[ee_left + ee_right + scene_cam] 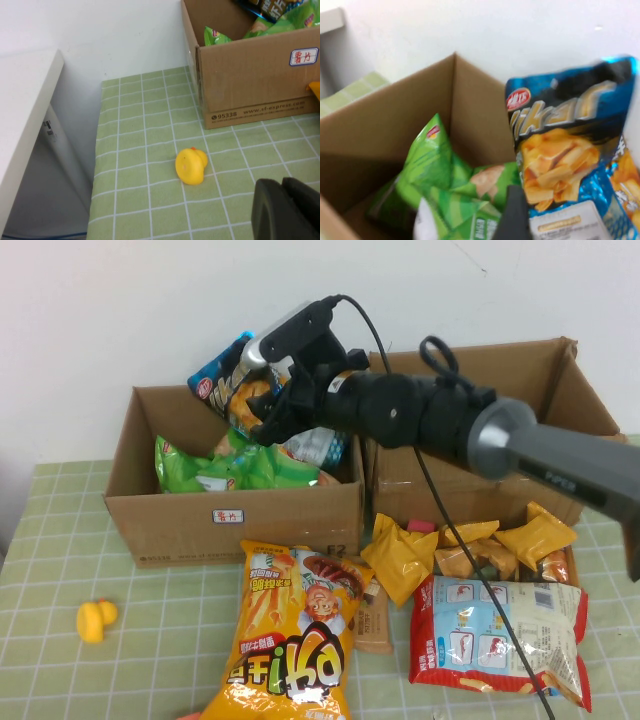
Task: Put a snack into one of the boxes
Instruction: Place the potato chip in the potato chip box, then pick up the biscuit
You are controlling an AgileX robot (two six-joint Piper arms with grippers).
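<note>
Cardboard left box [180, 515] holding green bags [215, 468], blue bags [232, 380], right pincer [268, 405] above

Two cardboard boxes [240, 515], one yellow rubber duck [96, 620], one large orange chip bag [295, 640]

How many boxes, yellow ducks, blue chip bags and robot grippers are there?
Boxes: 2, left box, right box
Ducks: 1, yellow duck
Blue bags: 2, blue chip bags at the left box
Grippers: 2, right gripper above the left box, left gripper near the yellow duck
Total: 7
</note>
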